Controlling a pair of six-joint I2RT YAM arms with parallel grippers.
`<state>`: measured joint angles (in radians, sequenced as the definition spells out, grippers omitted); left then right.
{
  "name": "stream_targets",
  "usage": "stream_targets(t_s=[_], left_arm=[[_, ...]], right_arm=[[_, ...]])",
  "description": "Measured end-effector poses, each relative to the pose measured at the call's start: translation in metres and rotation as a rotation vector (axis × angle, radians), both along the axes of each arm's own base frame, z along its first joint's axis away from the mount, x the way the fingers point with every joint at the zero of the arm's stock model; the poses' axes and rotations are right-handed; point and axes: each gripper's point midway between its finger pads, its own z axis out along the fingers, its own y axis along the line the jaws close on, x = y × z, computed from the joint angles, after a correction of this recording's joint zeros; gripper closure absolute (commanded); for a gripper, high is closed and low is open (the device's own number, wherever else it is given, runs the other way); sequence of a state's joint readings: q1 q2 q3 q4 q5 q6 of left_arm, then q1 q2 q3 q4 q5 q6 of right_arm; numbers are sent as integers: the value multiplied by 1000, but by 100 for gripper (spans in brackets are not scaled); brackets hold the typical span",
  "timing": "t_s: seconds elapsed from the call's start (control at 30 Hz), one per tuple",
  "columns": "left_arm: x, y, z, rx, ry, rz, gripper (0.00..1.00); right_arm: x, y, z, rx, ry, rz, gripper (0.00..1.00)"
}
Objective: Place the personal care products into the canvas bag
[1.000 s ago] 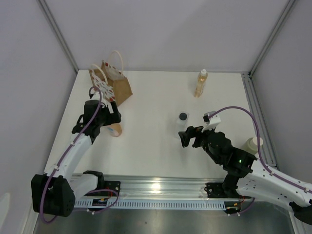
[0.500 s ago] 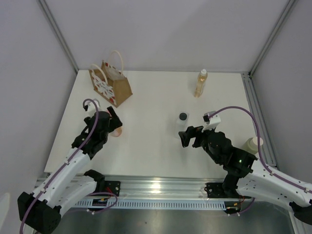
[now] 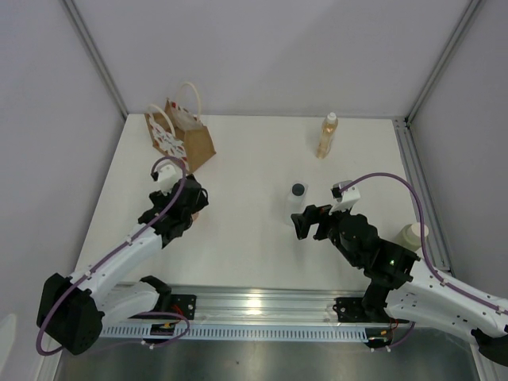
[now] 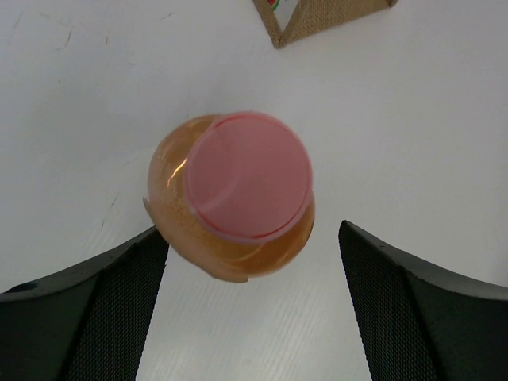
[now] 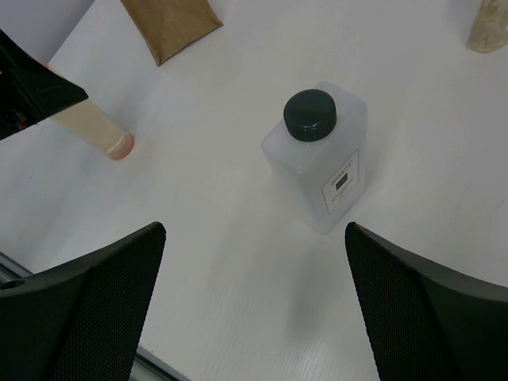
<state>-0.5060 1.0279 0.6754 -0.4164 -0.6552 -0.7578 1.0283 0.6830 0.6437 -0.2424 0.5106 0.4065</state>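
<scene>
The slim peach bottle with a pink cap point(image 4: 238, 190) stands upright on the table. My left gripper point(image 4: 252, 234) is open and hangs right over it, one finger on each side. In the top view this gripper point(image 3: 190, 208) covers the bottle. The canvas bag point(image 3: 186, 139) stands at the far left, and its corner point(image 4: 317, 20) lies just beyond the bottle. My right gripper point(image 3: 305, 222) is open and empty, just short of the white bottle with a black cap point(image 5: 317, 159). The tall amber bottle point(image 3: 326, 136) stands at the back, right of centre. The cream bottle point(image 3: 413, 236) sits at the right edge.
A metal rail point(image 3: 417, 182) runs along the table's right side, beside the cream bottle. Grey walls close in the back and both sides. The arm bases sit on a metal bar point(image 3: 262, 305) at the near edge.
My left gripper has moved from beside the bag to above the peach bottle, and its arm has swung round. The right arm and the bottles have not moved.
</scene>
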Motion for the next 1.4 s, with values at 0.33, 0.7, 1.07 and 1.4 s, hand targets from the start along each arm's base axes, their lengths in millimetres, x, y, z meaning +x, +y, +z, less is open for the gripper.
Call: stream_targets(t_s=[0.33, 0.7, 1.07, 1.4], left_arm=[[34, 0, 26, 91, -65, -34, 20], [53, -3, 32, 126, -102, -120, 18], [51, -6, -6, 131, -25, -126, 22], [55, -2, -19, 146, 37, -65, 37]], right_arm=[[0, 0, 0, -1, 0, 0, 0], [-1, -1, -1, -4, 3, 1, 1], [-1, -1, -1, -5, 4, 0, 1], [-1, -1, -2, -8, 5, 0, 1]])
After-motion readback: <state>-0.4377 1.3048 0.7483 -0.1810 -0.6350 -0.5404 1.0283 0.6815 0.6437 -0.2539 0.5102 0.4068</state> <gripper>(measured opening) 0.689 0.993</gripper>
